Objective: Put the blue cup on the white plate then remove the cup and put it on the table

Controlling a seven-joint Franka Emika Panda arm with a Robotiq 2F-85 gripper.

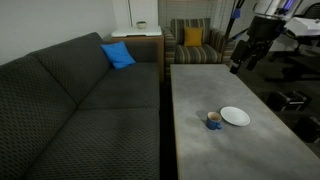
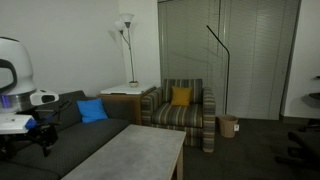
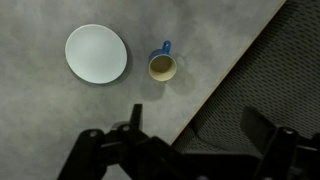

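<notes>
In the wrist view the gripper [image 3: 190, 150] is the nearest thing, at the lower edge. Its two fingers stand wide apart with nothing between them, so it is open and empty. It hangs high over the edge of the desk [image 3: 60, 110], where the grey top meets the dark sofa [image 3: 265, 75]. Farther on, ahead of the gripper and a little to the picture's left of its middle, the blue cup [image 3: 162, 66] stands upright on the desk, its small handle pointing away from the gripper. Farther left lies the white plate [image 3: 96, 53], near the cup but not touching it. I judge the coming move must go forward and down to the cup.
</notes>
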